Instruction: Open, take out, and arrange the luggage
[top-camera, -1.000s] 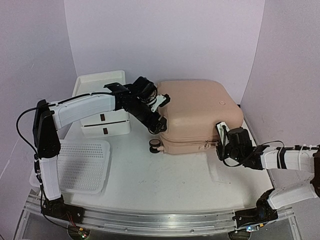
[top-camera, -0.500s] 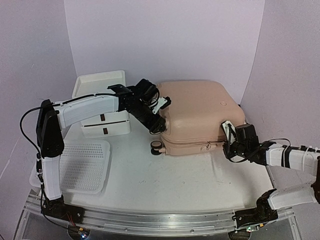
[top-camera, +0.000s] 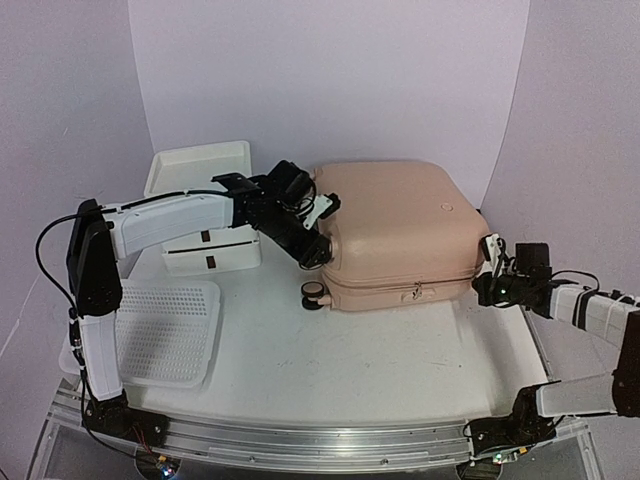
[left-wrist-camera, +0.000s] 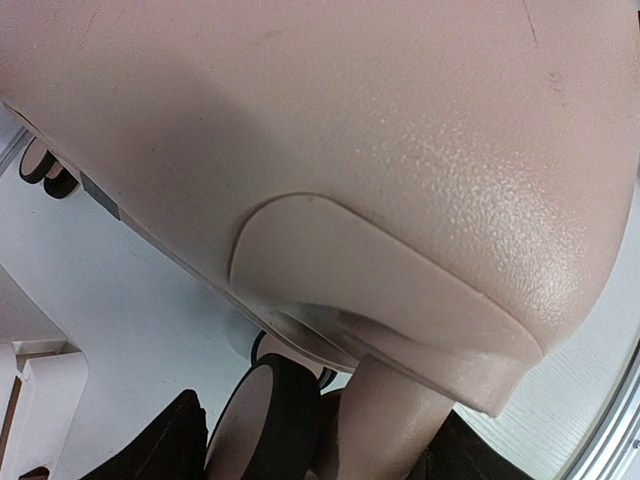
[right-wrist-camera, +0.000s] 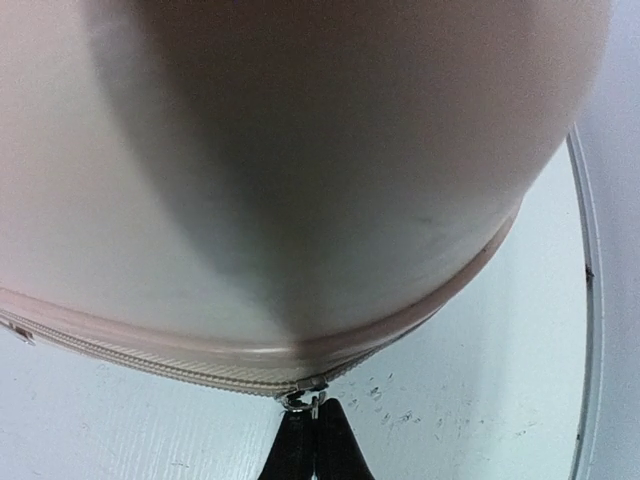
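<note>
The right gripper (top-camera: 488, 268) has swept from the front of the suitcase (top-camera: 400, 215) round to its right corner, dragging the zip pull (right-wrist-camera: 304, 402) along the seam. The left gripper (top-camera: 320, 230) has narrowed onto the left corner. The right jaws pinch the pull tight. The left jaws, fairly wide, appear to clamp a wheel (left-wrist-camera: 262, 420). The suitcase lies flat at the back of the table (top-camera: 380, 350). The pull is best kept in line with the seam round the curve while the left braces. Only the right wrist view shows the pull; only the overhead view shows both arms.
</note>
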